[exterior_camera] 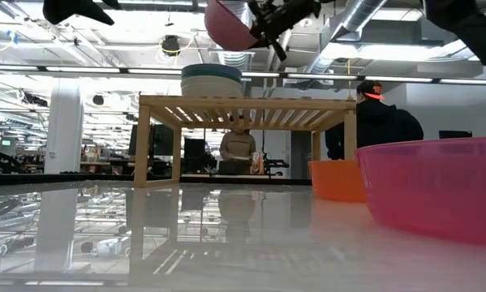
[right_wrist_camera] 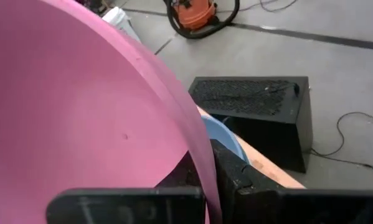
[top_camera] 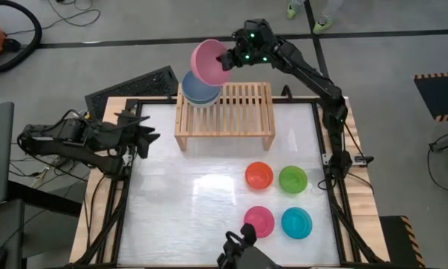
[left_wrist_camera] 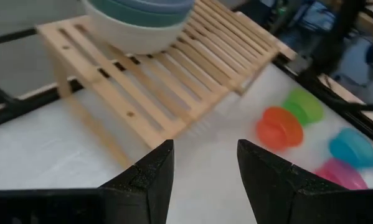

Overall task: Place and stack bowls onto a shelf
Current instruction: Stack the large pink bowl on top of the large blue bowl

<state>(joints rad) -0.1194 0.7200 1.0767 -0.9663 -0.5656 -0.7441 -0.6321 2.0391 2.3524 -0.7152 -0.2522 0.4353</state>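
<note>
My right gripper (top_camera: 229, 60) is shut on the large pink bowl (top_camera: 209, 61), held tilted in the air above the stack of large bowls (top_camera: 201, 88) on the left end of the light-wood slatted shelf (top_camera: 235, 108). That stack shows slate-blue on top, with teal and cream below (exterior_camera: 212, 81). The small orange (top_camera: 259, 175), green (top_camera: 292, 179), magenta (top_camera: 259, 221) and cyan (top_camera: 296, 223) bowls sit right side up on the table. My left gripper (top_camera: 150, 137) is open at the table's left edge, touching nothing. My right gripper pinches the pink bowl's rim (right_wrist_camera: 205, 163), one finger inside the bowl and one (right_wrist_camera: 236, 171) outside its wall. The fingers reach in from the table's right. The bowl is lifted clear and tilted, its opening turned toward the gripper, above the stacked bowls.
The shelf's slats to the right of the stack (top_camera: 246, 101) are bare. A black foam block (top_camera: 134, 86) lies beyond the table's far-left corner. People stand in the room behind the table (exterior_camera: 372, 122).
</note>
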